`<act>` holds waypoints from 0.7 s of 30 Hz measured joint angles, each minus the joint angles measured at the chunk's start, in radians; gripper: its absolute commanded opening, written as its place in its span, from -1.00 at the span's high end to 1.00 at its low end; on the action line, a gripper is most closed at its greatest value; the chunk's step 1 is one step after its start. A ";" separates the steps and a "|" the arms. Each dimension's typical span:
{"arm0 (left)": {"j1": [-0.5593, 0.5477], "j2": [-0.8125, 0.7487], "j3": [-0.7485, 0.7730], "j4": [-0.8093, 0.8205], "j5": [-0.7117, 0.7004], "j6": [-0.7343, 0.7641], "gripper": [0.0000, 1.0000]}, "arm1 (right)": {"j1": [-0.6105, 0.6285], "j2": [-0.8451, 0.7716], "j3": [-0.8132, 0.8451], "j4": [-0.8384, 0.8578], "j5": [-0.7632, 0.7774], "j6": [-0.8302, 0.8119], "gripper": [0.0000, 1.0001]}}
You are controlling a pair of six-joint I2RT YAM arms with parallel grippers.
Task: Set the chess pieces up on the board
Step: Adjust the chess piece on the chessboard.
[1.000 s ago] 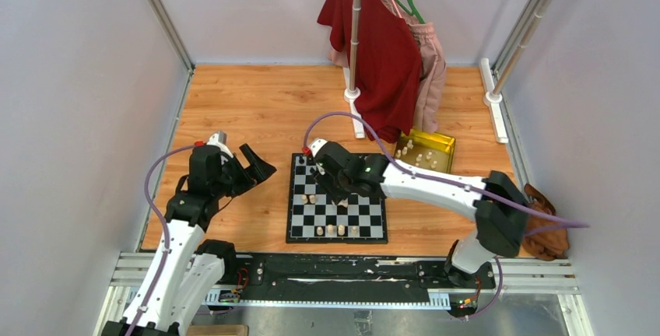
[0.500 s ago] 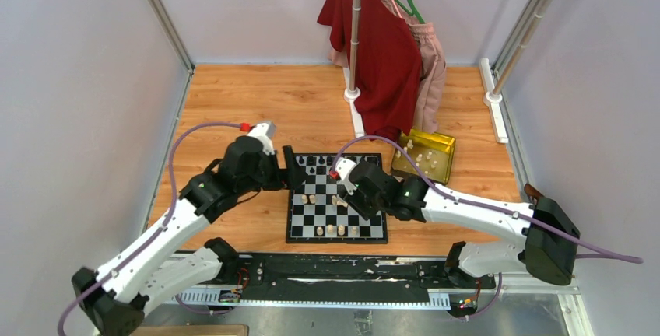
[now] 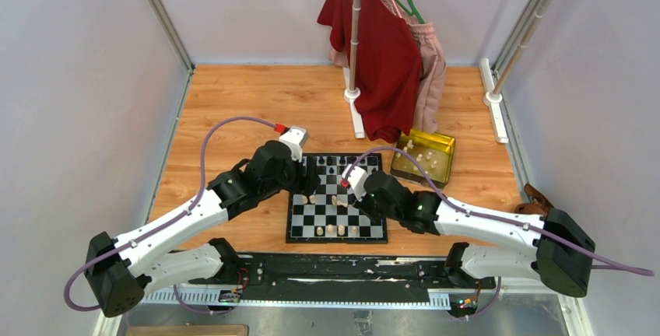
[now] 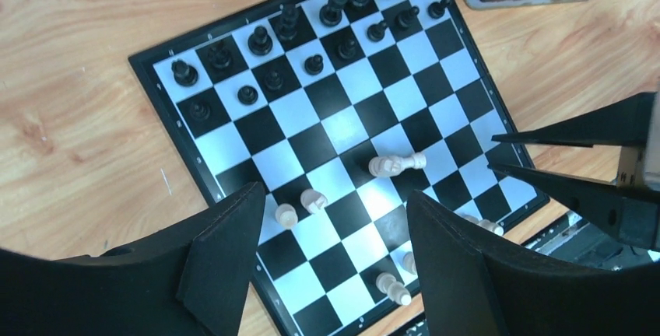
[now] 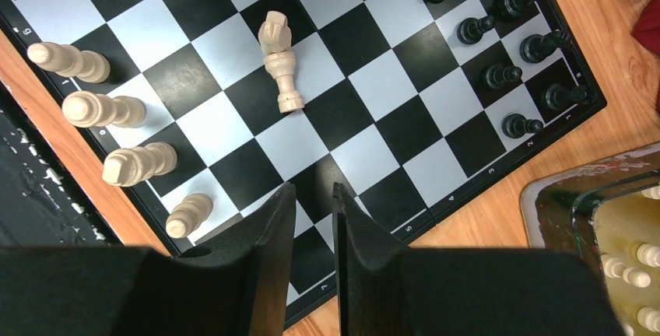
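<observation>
1. Swinging in from the left, the left gripper (image 4: 333,204) now hangs over the board (image 3: 311,219), its jaws wide apart and empty.
2. The right gripper (image 5: 314,192), fingers a narrow gap apart and holding nothing, has pulled back toward the near right.
3. A pale piece (image 5: 280,60) lies toppled mid-board and likely needs righting.

The arms (image 3: 482,219) have white links (image 3: 167,231), black joints (image 3: 268,166), purple cables (image 3: 204,153) and black end effector fingers (image 4: 226,258).

A fallen piece (image 5: 280,62) at centre of the board (image 5: 381,83), tin (image 3: 444,161) to its right
</observation>
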 measured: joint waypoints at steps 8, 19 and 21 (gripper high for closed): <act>-0.048 0.004 -0.001 0.077 -0.042 0.037 -0.39 | -0.008 0.044 -0.037 0.116 -0.035 -0.034 0.51; -0.100 -0.003 -0.085 0.153 -0.075 0.040 -0.38 | -0.022 0.100 -0.050 0.275 -0.163 -0.069 0.51; -0.100 -0.013 -0.097 0.158 -0.075 0.040 -0.38 | -0.032 0.108 -0.057 0.299 -0.184 -0.071 0.51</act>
